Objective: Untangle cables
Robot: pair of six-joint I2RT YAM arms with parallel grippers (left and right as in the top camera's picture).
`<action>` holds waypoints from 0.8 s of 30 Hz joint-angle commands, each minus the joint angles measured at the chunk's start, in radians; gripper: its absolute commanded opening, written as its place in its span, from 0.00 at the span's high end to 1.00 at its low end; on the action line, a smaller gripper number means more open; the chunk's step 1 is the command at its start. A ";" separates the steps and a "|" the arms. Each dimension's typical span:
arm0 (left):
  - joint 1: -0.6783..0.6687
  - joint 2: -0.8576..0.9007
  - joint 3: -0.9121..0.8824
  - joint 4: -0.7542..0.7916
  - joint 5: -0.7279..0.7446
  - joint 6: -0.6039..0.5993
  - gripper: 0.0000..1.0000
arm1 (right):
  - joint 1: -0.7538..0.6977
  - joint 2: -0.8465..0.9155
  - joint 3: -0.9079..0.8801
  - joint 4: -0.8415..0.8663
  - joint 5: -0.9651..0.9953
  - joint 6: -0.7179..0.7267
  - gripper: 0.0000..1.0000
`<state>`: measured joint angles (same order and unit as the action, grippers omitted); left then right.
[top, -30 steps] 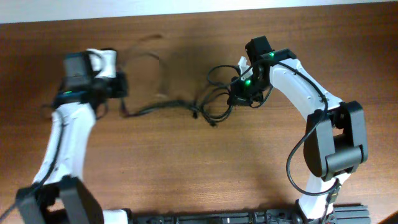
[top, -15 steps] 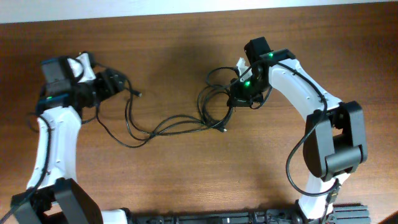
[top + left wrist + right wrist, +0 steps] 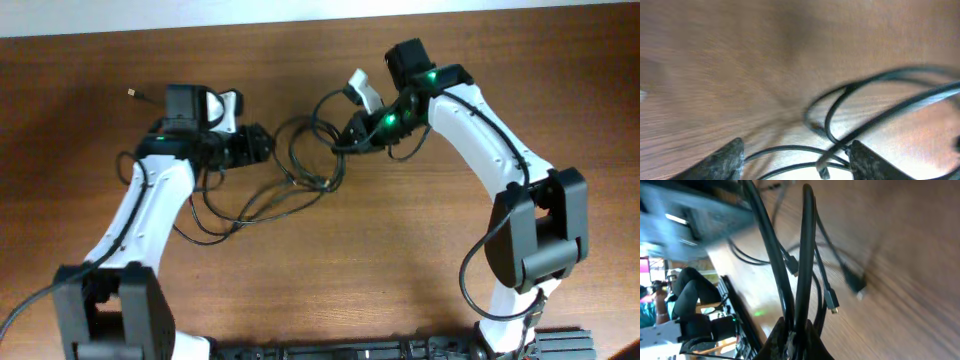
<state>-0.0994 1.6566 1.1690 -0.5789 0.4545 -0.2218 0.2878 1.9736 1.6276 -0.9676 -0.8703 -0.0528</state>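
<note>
Right hand is pinched tight on the cables, with at least 2 strands rising out of its closed grip, lifted off the tabletop. Left hand is spread wide and grips nothing; several strands cross the gap between its fingers, low over the wood.

The tangle lies between the 2 hands, its tighter loops just beside the right hand and slacker curves trailing across the tabletop below the left hand.

These cords look light, thin and limp. They will probably sag, drag their neighbours along and curl back into loops rather than hold a shape. Their smooth jackets may slide through a loose pinch. Small plug ends hang off some strands and are likely to snag in a loop.

A sound hold for the left hand would be 1 single strand well clear of the crossings, or just behind a plug, not the whole bundle.
</note>
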 commanded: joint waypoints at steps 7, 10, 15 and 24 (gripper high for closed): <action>-0.147 0.051 0.010 0.050 0.241 0.243 0.26 | 0.000 -0.035 0.027 0.010 0.050 0.088 0.96; -0.183 0.051 0.010 0.050 0.242 0.278 0.26 | 0.000 -0.035 0.027 0.024 0.033 0.088 0.96; -0.226 0.051 0.010 0.055 0.241 0.285 0.25 | 0.000 -0.035 0.027 0.052 0.033 0.088 0.96; -0.227 0.051 0.010 0.035 0.242 0.300 0.21 | 0.000 -0.035 0.027 0.137 0.044 0.141 0.96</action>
<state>-0.3214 1.6981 1.1690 -0.5308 0.6704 0.0429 0.2878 1.9713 1.6367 -0.8680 -0.8165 0.0494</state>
